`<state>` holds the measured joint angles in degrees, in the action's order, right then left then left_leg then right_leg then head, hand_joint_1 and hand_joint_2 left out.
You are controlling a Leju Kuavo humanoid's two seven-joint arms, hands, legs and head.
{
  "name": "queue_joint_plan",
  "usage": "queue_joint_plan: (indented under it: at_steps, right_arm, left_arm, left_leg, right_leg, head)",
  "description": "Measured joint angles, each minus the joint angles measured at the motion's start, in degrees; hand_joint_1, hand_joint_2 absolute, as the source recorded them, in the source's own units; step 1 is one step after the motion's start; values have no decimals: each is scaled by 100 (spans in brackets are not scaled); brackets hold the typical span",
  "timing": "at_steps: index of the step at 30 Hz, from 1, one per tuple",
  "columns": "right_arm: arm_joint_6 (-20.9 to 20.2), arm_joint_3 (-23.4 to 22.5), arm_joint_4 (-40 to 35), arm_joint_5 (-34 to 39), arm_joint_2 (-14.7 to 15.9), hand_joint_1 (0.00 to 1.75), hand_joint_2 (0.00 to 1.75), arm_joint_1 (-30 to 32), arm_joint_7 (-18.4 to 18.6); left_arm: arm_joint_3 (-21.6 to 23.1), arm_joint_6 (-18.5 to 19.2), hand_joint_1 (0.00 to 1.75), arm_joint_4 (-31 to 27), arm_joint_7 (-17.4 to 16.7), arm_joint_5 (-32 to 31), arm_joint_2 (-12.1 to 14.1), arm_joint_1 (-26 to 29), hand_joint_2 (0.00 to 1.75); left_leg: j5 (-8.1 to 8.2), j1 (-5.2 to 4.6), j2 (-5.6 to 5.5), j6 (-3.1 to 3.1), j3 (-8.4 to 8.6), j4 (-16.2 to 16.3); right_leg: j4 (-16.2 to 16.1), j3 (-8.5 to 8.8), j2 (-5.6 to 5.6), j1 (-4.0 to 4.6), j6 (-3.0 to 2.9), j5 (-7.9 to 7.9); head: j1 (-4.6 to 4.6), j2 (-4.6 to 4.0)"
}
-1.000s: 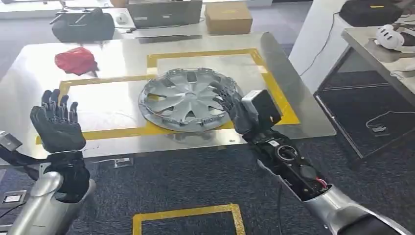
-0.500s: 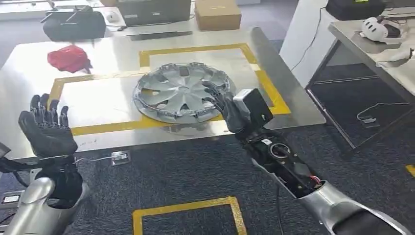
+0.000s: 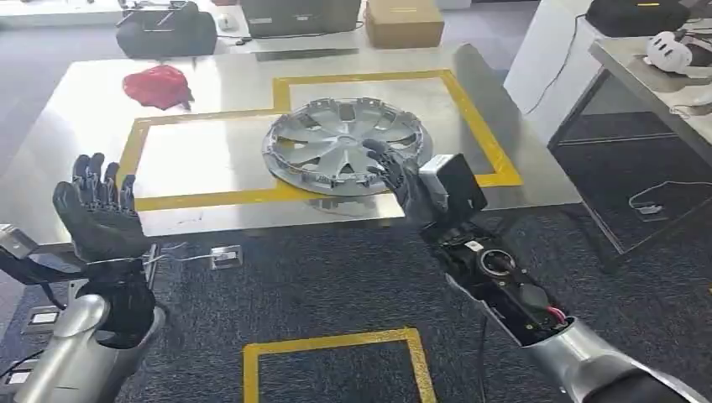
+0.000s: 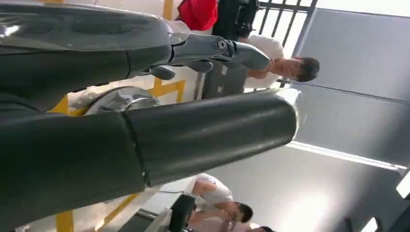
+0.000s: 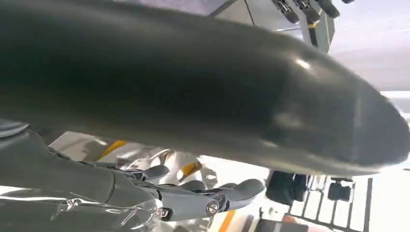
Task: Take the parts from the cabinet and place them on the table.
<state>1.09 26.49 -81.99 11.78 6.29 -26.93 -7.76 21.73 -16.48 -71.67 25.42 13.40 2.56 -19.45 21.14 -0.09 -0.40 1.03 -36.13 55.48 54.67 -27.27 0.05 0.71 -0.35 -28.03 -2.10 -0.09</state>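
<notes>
Whole view shifted — camera moved; hubcap (image 3: 342, 146) lies flat inside taped frame. Right hand (image 3: 401, 182) at near rim, grip unclear. Left hand (image 3: 95, 211) raised, spread, empty.

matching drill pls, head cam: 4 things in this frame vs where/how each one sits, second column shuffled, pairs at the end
Things:
1. hubcap
2. red cloth
3. cardboard box
4. left hand

Places or states:
A. raised off the table's near left edge, fingers apart, holding nothing
B. on the far desk beyond the table
C. lying across the yellow tape lines, the right hand at its near rim
D. on the table's far left part, outside the yellow lines

Pairs: 1-C, 2-D, 3-B, 4-A
</notes>
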Motion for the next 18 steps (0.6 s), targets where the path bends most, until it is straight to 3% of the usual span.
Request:
queue_joint_plan:
  at_steps: [2,3,4,5,6,7,8,9,10,11,12,13,14,15,16,18]
  right_arm:
    - [4,-4,-6,0,2,0,0,-8,0]
    - [2,-4,-11,0,2,0,0,-1,2]
    - [2,2,-13,0,2,0,0,-3,2]
    - [2,4,-13,0,2,0,0,-7,4]
    - [4,2,-15,0,2,0,0,-15,4]
    - [2,4,-15,0,2,0,0,-8,4]
    - [2,9,-15,0,2,0,0,0,7]
    - [2,9,-15,0,2,0,0,1,9]
    - [2,9,-15,0,2,0,0,3,11]
    - [2,9,-15,0,2,0,0,6,11]
    - [2,9,-15,0,2,0,0,7,11]
    - [2,9,-15,0,2,0,0,4,11]
    - [4,5,-24,0,2,0,0,2,9]
    - [4,2,-26,0,2,0,0,0,11]
    - [2,6,-26,0,2,0,0,1,5]
    - [2,7,-26,0,2,0,0,9,9]
  left_arm:
    - [0,17,0,0,0,0,-2,-1,0]
    - [0,22,0,0,0,0,2,-3,0]
    - [0,26,0,0,0,0,11,-5,0]
    - [0,28,0,0,0,0,15,-17,0]
    - [0,33,0,0,0,0,20,-39,0]
    - [0,33,0,0,0,0,22,-43,0]
    - [0,33,0,2,0,0,24,-39,0]
    - [0,33,0,4,-2,0,26,-39,0]
    - [0,33,0,9,0,0,35,-42,0]
    - [0,33,0,9,-2,0,39,-42,0]
    - [0,33,0,9,-2,2,42,-47,0]
    - [0,33,0,9,-2,2,44,-60,0]
    - [0,33,0,9,-2,2,44,-84,0]
    - [0,28,0,0,0,2,42,-80,0]
    - [0,22,0,0,-2,9,42,-76,0]
    - [0,6,0,0,-11,17,48,-67,0]
  left_leg:
    - [-74,42,12,-81,0,-43]
    - [-126,8,5,-120,-4,-76]
    - [-49,15,11,-132,-33,-61]
    - [194,8,7,-171,-123,102]
    - [581,29,7,-207,-299,571]
    - [865,59,8,-244,-444,1019]
    - [1061,85,9,-284,-555,1420]
    - [1091,105,9,-314,-582,1634]
    - [945,124,11,-336,-511,1631]
    - [732,137,13,-355,-329,1413]
    - [514,152,15,-371,-31,972]
    - [398,174,27,-389,317,447]
    - [590,161,25,-388,556,81]
    - [539,110,-8,-280,541,39]
    - [536,119,2,-254,512,16]
    - [492,97,0,-160,482,32]
  right_leg:
    - [-24,-25,9,45,-40,62]
    - [-98,-49,-1,11,-58,144]
    - [-184,-36,-26,-64,-63,239]
    - [-201,-94,-29,-66,-87,299]
    - [-192,-187,-39,-74,-116,358]
    - [-188,-257,-50,-75,-120,403]
    - [-185,-333,-55,-75,-111,452]
    - [-175,-403,-56,-78,-106,499]
    - [-152,-486,-57,-90,-86,542]
    - [-120,-560,-57,-108,-61,569]
    - [-70,-632,-57,-128,-33,590]
    - [-7,-691,-55,-136,-7,604]
    - [31,-762,-54,-122,23,613]
    - [52,-779,-53,-109,61,642]
    - [64,-777,-47,-109,110,677]
    - [39,-791,-40,-125,180,738]
  head:
    - [-79,0]
    - [-99,0]
    - [-90,0]
    - [-59,0]
    - [-17,0]
    - [61,0]
    - [92,0]
    - [107,0]
    - [140,0]
    - [164,0]
    - [188,0]
    - [214,0]
    - [255,0]
    - [253,0]
    - [197,0]
    - [192,0]
